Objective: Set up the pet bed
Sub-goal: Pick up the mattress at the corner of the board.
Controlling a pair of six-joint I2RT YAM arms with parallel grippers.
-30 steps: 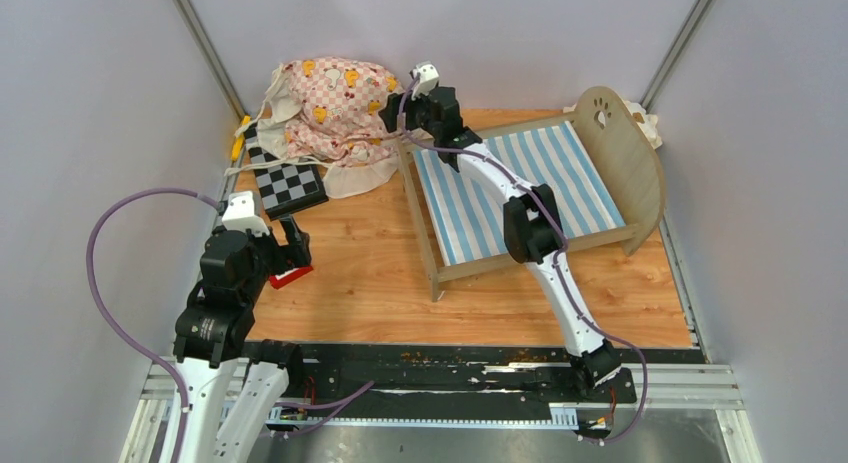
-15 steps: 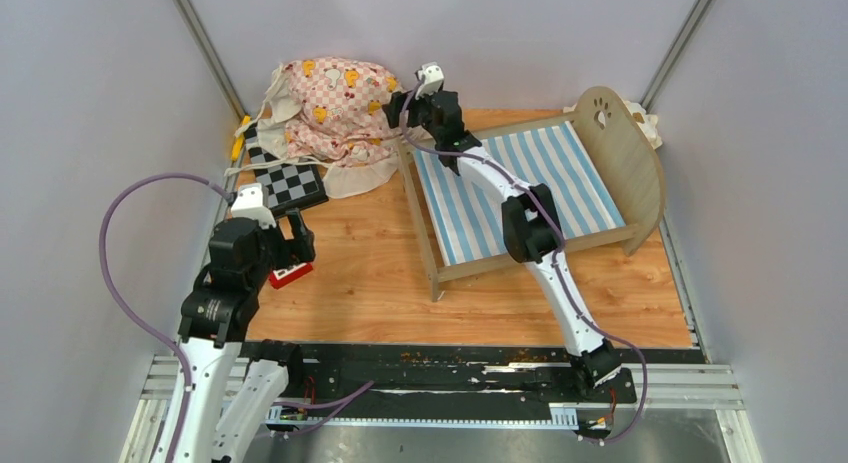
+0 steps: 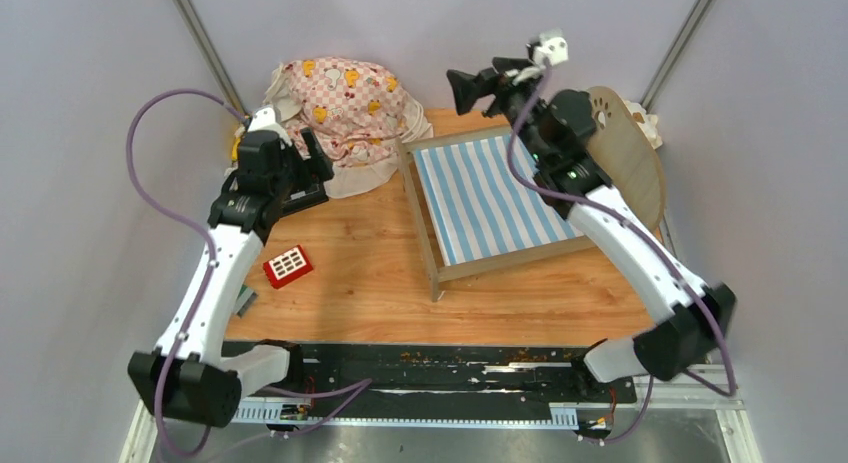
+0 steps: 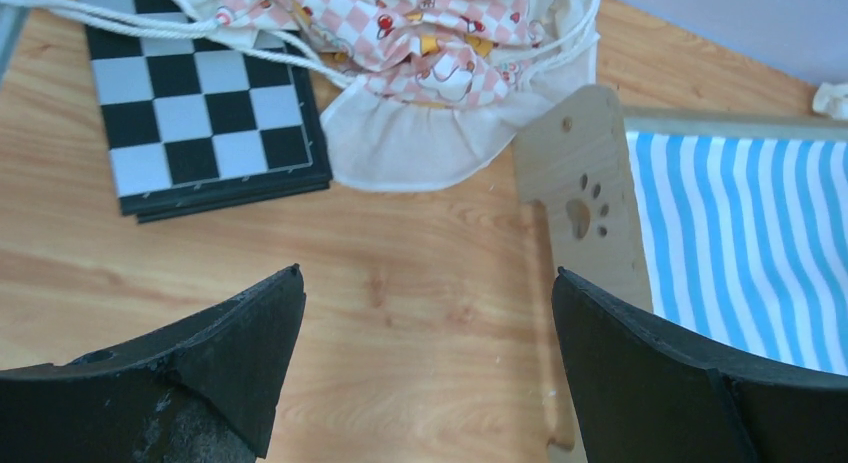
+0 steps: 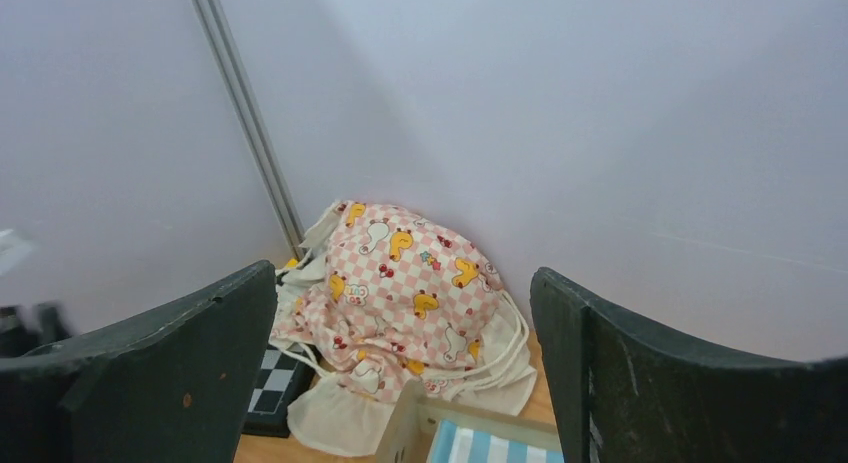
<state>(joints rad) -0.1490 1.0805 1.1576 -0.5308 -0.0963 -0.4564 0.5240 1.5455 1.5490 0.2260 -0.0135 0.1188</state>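
Bed [image 3: 490,188] stands on the wood floor, just right of the left claw [image 3: 321,165] and beneath the right claw [image 3: 458,91]. A red block [image 3: 287,266] lies near and behind the left claw, well apart from the bed. That claw hangs over a checkerboard [image 4: 205,103] with its jaws spread wide and nothing between them. Ahead of it is a pink checkered drawstring bag [image 3: 345,108], heaped in the far corner, with its cream ruffle just beside the bed's footboard [image 4: 590,203]. The right claw is raised above the bed's far-left corner and points at the bag. Its jaws are also wide apart and hold nothing. The bed is a light-wood frame with a blue-and-white striped base. Its footboard has a paw cutout. Behind the right claw rises the rounded headboard [image 3: 628,158], with another paw cutout. A cream pillow [image 3: 648,123] peeks out beyond the headboard.
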